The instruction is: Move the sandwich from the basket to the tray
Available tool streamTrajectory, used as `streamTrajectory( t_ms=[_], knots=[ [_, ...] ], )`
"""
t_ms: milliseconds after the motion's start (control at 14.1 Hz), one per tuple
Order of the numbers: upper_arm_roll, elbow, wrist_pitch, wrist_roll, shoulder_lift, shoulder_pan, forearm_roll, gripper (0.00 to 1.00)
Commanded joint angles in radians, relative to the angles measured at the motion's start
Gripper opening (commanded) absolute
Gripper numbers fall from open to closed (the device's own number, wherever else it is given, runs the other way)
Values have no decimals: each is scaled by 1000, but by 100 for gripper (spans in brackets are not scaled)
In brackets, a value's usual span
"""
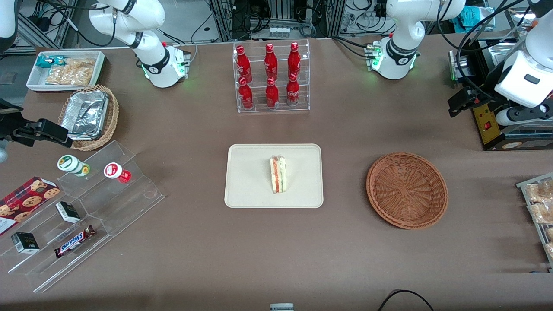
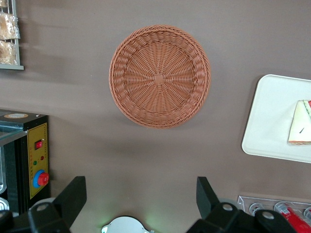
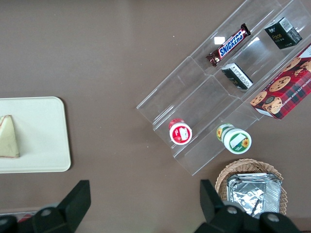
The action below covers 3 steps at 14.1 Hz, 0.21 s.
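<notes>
From the front, the sandwich (image 1: 278, 174) stands on edge in the middle of the tray (image 1: 248, 190) on the brown tabletop (image 1: 276, 259), the basket (image 1: 407, 190) sits bare toward the working arm's end, and cables and racks crowd the room past the table edge. In the left wrist view the gripper (image 2: 141, 199) hangs high above the tabletop near the basket (image 2: 160, 76), jaws spread wide and holding nothing, with the tray (image 2: 272, 121) and sandwich (image 2: 301, 124) cut off at the frame edge. The right wrist view likewise shows only part of the tray (image 3: 43, 136) and sandwich (image 3: 8, 137).

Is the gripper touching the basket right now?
Apart. The left wrist view shows the gripper, jaws open, well above the empty basket, bare table showing between them. The sandwich lies on the tray.
</notes>
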Motion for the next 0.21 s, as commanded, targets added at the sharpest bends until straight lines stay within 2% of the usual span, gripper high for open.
streamTrajectory(
  t_ms=[0, 142],
  knots=[
    [-1, -15, 12, 8, -23, -1, -9, 100],
    [-1, -15, 13, 8, -23, -1, -9, 100]
  ],
)
